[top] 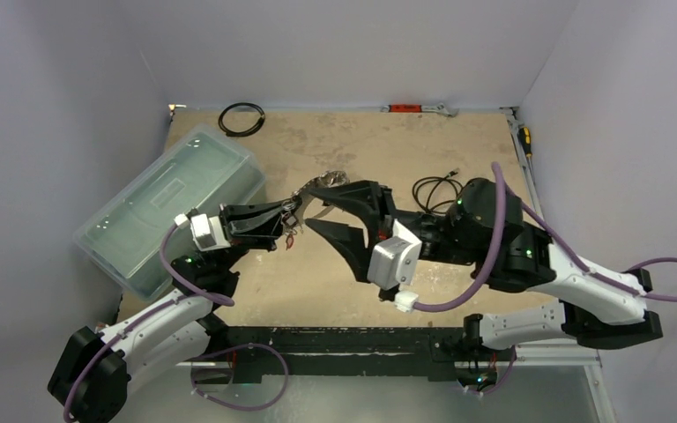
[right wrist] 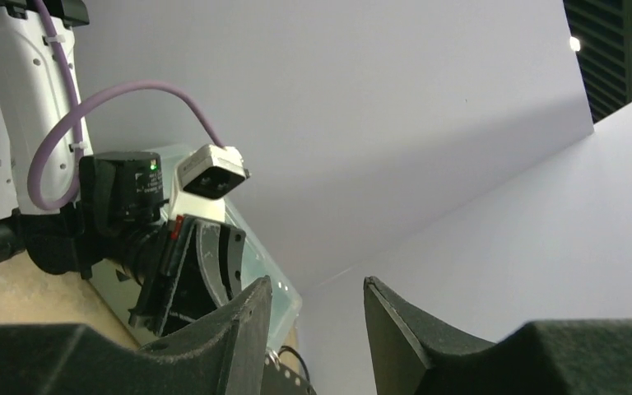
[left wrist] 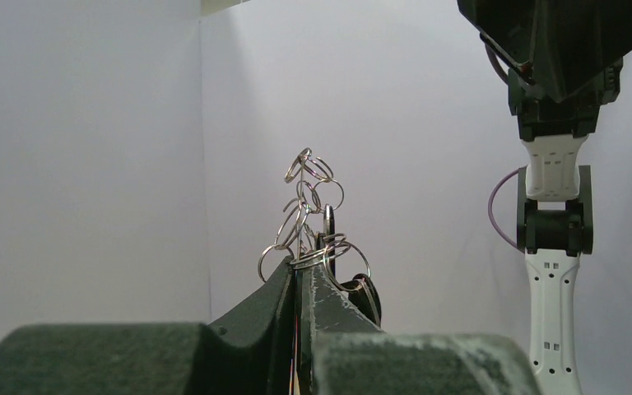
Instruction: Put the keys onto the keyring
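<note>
Keys (left wrist: 309, 214) show from my left wrist as a tangle of thin silvery split rings standing up out of my left fingers (left wrist: 276, 317), with a dark oblong piece among them and a red sliver deep in the seam. From above, the bunch is only a small glinting knot with a red speck, held over the middle of the bench (top: 361, 150). A pale thin arc that looks like the keyring (top: 314, 210) curves out of it to the right, and the wrist view cannot pick it out. My left fingers are pressed together on the keys. My right fingers (right wrist: 243, 329) stand well apart and hold nothing, one far and one near of that arc; whether they touch it I cannot tell.
</note>
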Controlling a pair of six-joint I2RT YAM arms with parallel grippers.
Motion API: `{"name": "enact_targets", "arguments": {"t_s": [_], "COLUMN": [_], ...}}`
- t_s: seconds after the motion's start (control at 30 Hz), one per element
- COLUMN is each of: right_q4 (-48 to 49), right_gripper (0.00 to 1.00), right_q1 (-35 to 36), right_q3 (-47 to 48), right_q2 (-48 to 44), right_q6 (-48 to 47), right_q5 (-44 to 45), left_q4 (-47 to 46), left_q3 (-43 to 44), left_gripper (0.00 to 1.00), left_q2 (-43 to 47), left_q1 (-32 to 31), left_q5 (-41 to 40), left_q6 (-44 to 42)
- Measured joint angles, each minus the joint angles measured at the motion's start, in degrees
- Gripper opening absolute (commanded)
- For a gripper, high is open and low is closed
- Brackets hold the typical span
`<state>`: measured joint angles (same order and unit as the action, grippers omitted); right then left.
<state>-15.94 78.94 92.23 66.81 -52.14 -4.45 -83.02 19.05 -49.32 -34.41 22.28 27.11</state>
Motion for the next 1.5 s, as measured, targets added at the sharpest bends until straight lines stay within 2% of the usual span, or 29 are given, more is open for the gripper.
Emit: {"name": "enact_targets", "arguments": {"t_s": [0.17,0.57,1.17,1.5], "right_q4": [-5.11,-17.53,-17.81,-15.74], "right_gripper": [0.45,0.37,0.35,0.27], "right_q1": [-0.57,-1.4,-4.35,-5.14], "right_q3": [0.61,2.71,3.17,3.15], "right_q2": [-0.7,10.34,7.08,6.03], "right_q6": [0.07,-0.87,-1.92,-2.78], "right_q5": [0.55,3.39,4.79,5.07], "left_q4": [-0.26,-0.57,-0.57,-0.57], "left_q3": [-0.02,-0.13,-0.22,-0.22], "left_gripper": [0.0,0.0,0.0,0.0], "left_q2": [0.0,-0.44,-0.26,-0.26], "left_q1": [0.0,0.0,0.0,0.0], "left_q5": [0.04,1.33,1.38,1.4], "left_q6": [0.59,2.01,2.29,2.32]}}
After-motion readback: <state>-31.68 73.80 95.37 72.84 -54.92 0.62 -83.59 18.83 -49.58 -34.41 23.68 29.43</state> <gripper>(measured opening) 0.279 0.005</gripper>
